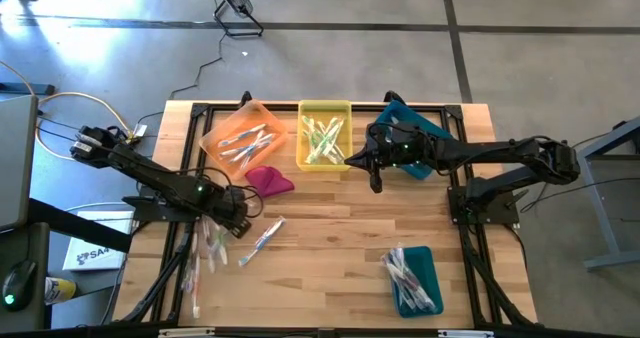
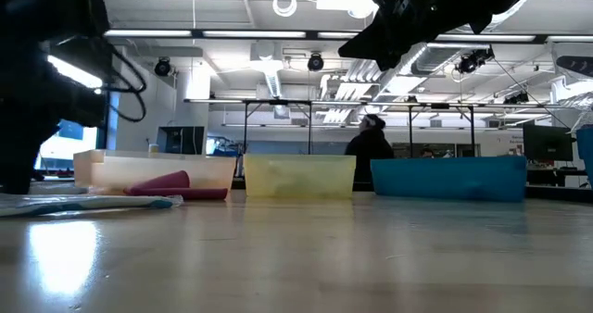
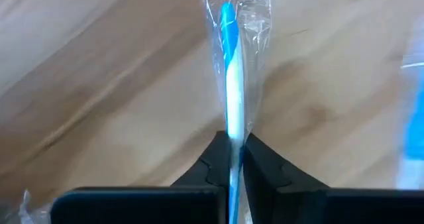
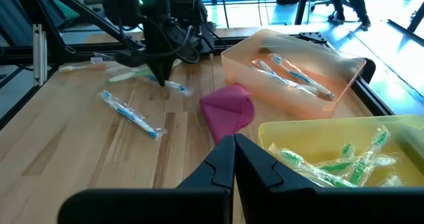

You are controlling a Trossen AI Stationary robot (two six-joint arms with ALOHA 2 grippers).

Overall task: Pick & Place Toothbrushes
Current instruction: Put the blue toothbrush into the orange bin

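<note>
My left gripper (image 3: pixel 232 159) points down at the table's left, shut on a blue-and-white toothbrush (image 3: pixel 229 71) in a clear wrapper. The right wrist view shows this toothbrush (image 4: pixel 177 87) held just over the wood in that gripper (image 4: pixel 161 78). A second wrapped toothbrush (image 1: pixel 262 240) lies flat close by, and several more (image 1: pixel 203 248) are piled by the left edge. My right gripper (image 4: pixel 233 148) is shut on nothing and hangs in the air near the yellow bin (image 1: pixel 323 135). My left gripper pinches the wrapped toothbrush's shaft (image 3: pixel 232 139) between its two fingers (image 3: pixel 215 163), coming from above and pointing steeply down. The toothbrush runs on over the wood beyond the fingertips. Which end the fingers are nearer to, the gripper hides.
An orange bin (image 1: pixel 245 136) with toothbrushes, the yellow bin with green ones, and a teal bin (image 1: pixel 412 150) stand along the far edge. Another teal bin (image 1: pixel 415 278) with toothbrushes sits near right. A magenta cloth lump (image 1: pixel 270 180) lies before the orange bin. People move in the room beyond.
</note>
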